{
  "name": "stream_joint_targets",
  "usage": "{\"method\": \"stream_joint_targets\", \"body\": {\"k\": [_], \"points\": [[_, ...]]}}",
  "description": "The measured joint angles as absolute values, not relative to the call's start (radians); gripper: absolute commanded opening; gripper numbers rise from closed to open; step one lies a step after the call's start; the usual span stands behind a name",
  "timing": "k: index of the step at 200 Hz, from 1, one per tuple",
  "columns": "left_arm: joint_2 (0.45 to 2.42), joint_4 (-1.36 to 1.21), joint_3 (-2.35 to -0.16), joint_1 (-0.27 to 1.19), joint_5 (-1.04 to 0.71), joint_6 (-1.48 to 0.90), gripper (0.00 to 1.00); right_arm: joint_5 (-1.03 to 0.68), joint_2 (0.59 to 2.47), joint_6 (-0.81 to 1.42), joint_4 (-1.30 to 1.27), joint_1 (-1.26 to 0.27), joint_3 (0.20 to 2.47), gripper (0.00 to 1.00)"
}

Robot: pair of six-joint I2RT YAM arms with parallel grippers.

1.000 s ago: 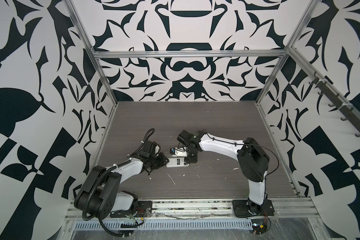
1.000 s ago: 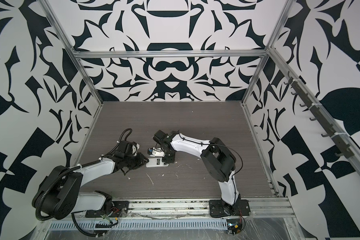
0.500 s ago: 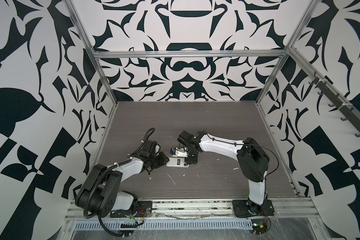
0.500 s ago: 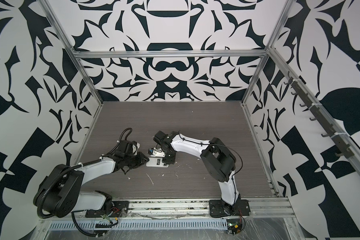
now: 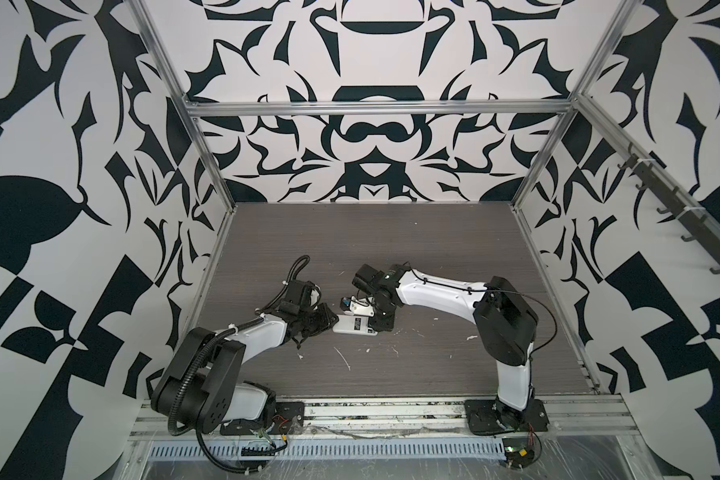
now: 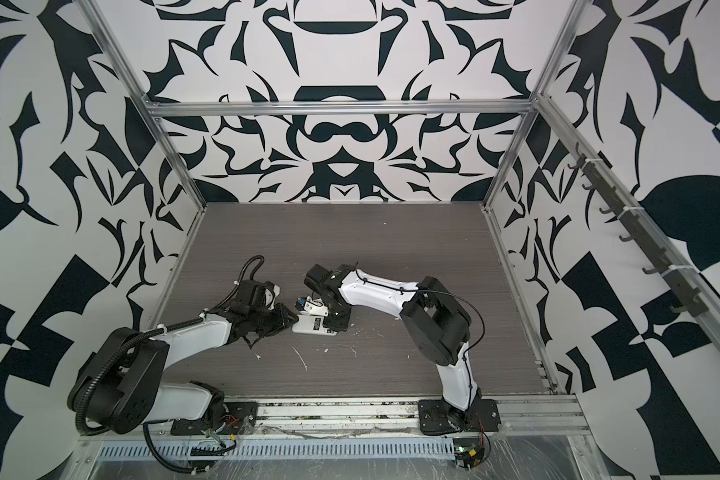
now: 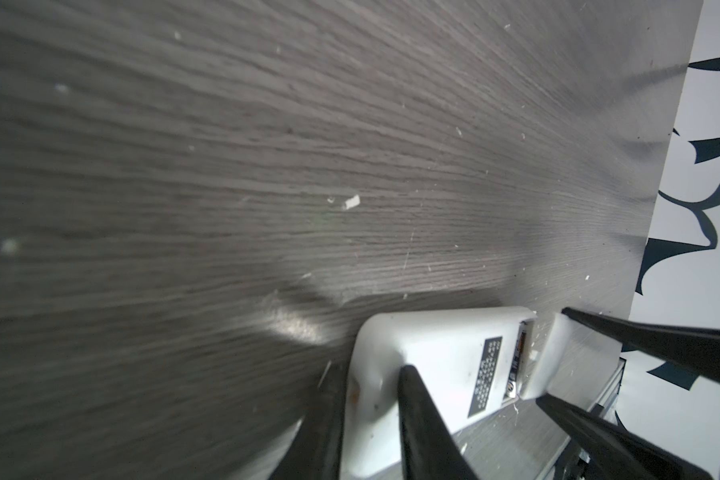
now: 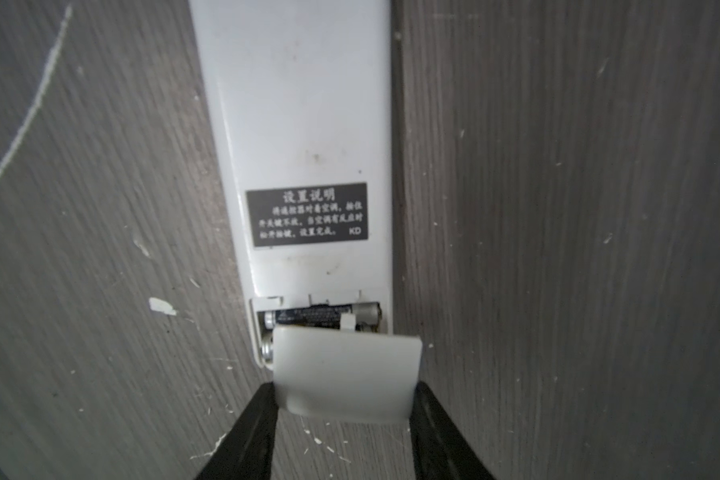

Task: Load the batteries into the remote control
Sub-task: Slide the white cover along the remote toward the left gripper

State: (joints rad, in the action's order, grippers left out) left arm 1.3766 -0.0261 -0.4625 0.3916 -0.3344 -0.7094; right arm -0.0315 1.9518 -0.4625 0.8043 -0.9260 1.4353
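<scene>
Seen from above, the remote control (image 5: pixel 352 325) (image 6: pixel 312 325) lies flat on the grey table (image 5: pixel 391 241), just toward 7 o'clock from the table's middle. It is face down, with its white back up and its long sides running from 9 to 3 o'clock.

The left gripper (image 5: pixel 327 320) (image 6: pixel 285 322) meets the remote at its 9 o'clock end. In the left wrist view (image 7: pixel 371 370) its fingers stand narrow and pinch that end: one finger (image 7: pixel 329 407) runs along the side edge and the other lies over the white back.

The right gripper (image 5: pixel 377 320) (image 6: pixel 335 320) is at the 3 o'clock end. In the right wrist view (image 8: pixel 344 390) its two black fingers (image 8: pixel 258 411) clamp a small white cover plate (image 8: pixel 346 374) by its side edges. The plate is tilted, and its far edge reaches over the open battery bay without being seated.

The batteries (image 8: pixel 321 318) sit inside that bay, lying across the remote's width. One shows its dark body and pale end. Of the second only a metal tip (image 8: pixel 268 348) shows past the plate. A black label (image 8: pixel 306 215) with white print sits on the back, just beside the bay.

White scraps (image 5: pixel 344 357) lie on the table at 6 o'clock from the remote
</scene>
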Motion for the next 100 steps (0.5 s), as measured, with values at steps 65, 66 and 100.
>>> {"method": "stream_joint_targets", "body": {"k": [65, 66, 100], "points": [[1.374, -0.028, -0.46, 0.392, -0.334, -0.71, 0.26, -0.028, 1.979, -0.443, 0.823, -0.939, 1.474, 0.21], [1.374, -0.028, -0.46, 0.392, -0.334, -0.71, 0.26, -0.028, 1.98, -0.443, 0.823, -0.939, 1.475, 0.21], [1.374, -0.028, -0.46, 0.392, -0.333, -0.71, 0.26, -0.028, 2.004, -0.447, 0.833, -0.939, 1.491, 0.21]]}}
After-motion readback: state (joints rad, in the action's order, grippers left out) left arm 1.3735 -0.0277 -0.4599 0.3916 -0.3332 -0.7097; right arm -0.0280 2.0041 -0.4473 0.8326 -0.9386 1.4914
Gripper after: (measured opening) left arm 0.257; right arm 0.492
